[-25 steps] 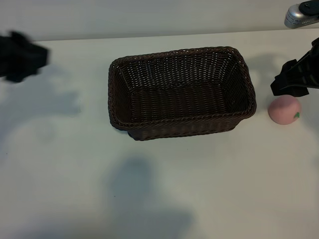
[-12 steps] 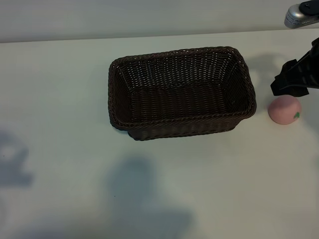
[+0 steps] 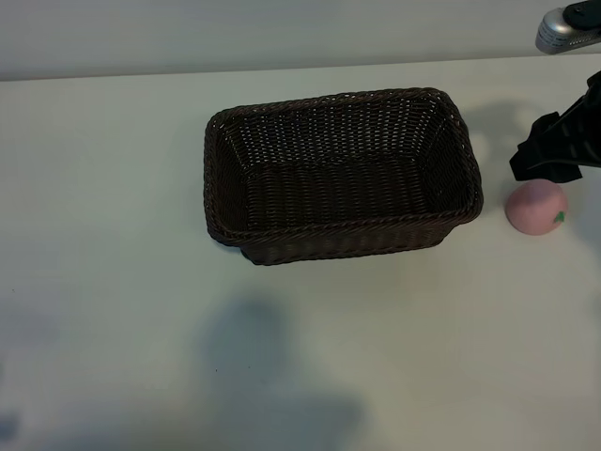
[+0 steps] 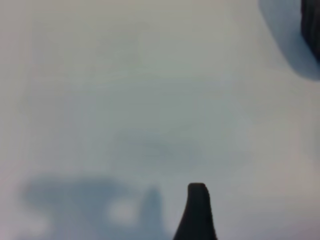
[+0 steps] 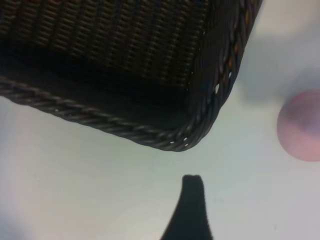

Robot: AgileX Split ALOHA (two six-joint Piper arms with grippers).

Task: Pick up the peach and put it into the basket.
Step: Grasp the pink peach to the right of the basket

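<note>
- The peach [image 3: 536,208] lies on the surface [image 3: 113,282] just beside the basket [image 3: 343,174], outside its short end.
- It looks light, round and smooth, so it may roll; take it across its middle.
- Your right hand [image 3: 554,150] hangs spread close to the peach, holding nothing.

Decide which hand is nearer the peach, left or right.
Right. The right hand hangs just above and behind the peach, beside the basket. The left hand is out of the exterior view; its own camera shows mostly bare table, no peach.
</note>
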